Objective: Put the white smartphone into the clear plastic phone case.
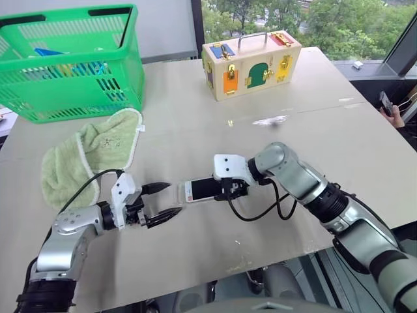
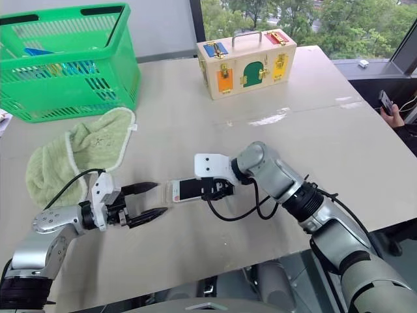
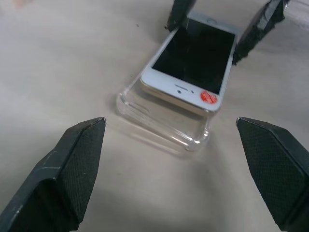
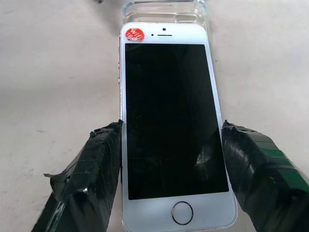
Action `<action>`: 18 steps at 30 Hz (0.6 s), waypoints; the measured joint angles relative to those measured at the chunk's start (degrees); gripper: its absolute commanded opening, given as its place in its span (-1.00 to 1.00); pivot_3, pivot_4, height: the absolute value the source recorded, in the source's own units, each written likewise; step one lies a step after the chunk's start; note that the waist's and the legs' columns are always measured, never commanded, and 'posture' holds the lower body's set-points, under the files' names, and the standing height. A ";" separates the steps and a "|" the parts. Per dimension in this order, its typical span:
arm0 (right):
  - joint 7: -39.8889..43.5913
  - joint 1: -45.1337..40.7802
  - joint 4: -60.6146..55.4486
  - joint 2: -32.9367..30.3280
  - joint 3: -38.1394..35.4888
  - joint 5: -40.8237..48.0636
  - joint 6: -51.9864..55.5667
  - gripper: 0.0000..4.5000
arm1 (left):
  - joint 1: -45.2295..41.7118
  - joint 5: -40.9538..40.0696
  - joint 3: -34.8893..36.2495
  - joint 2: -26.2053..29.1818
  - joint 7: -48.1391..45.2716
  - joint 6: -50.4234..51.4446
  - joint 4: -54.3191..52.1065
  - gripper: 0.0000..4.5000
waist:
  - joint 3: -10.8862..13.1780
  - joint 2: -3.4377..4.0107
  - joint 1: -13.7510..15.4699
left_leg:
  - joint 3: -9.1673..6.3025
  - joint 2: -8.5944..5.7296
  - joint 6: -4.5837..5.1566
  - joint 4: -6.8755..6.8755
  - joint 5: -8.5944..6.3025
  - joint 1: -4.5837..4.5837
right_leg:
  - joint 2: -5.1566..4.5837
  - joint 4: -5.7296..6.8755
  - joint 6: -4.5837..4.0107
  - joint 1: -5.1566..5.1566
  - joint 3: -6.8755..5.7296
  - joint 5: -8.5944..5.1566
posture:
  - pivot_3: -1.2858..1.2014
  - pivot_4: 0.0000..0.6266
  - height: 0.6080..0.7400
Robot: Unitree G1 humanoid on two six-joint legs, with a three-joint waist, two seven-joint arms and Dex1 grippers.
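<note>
Nearest, at the left: the left claw, fingers spread wide and empty, low over the counter, aimed along the surface toward the open end of the clear plastic phone case. Probably waiting there as a stop, ready to brace the case so that it does not slide away under a push.

Just beyond it: the case, lying flat on the counter, open side up, its near rim free and uncovered. Resting on it at a slight tilt: the white smartphone, screen up, red sticker end toward the left claw and short of the case's end wall, so only partly over the shell and not yet seated. Seen from the side, the phone's edge still above the case rim.

At the home-button end: the right claw, partly closed, one taped finger on each long edge of the phone. Gripped by the sides and not by the faces, likely to leave the underside free to drop into the shell.

Farther back: a green towel, a green basket, a wooden latch box, all well apart.
</note>
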 measured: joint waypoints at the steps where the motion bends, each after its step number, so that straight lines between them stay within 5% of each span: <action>1: -0.13 -0.11 0.64 0.48 -0.16 0.00 0.15 0.22 | 0.20 0.00 0.00 -0.02 0.13 0.02 -0.55 1.00 | 0.00 0.00 -0.05 | 0.00 0.00 0.00 0.00 0.00 0.04 | 0.00 0.05 -0.01 0.00 0.00 0.00 | 0.03 -0.52 1.00; 18: -0.03 -2.71 3.85 0.35 3.35 -4.11 -6.06 0.22 | -1.52 -0.02 -0.09 -0.49 1.92 2.03 -3.63 1.00 | -0.21 0.06 0.08 | 0.02 -0.02 -0.02 0.01 0.01 0.23 | -0.10 0.16 -0.07 0.11 -0.04 -0.01 | 0.03 -0.52 1.00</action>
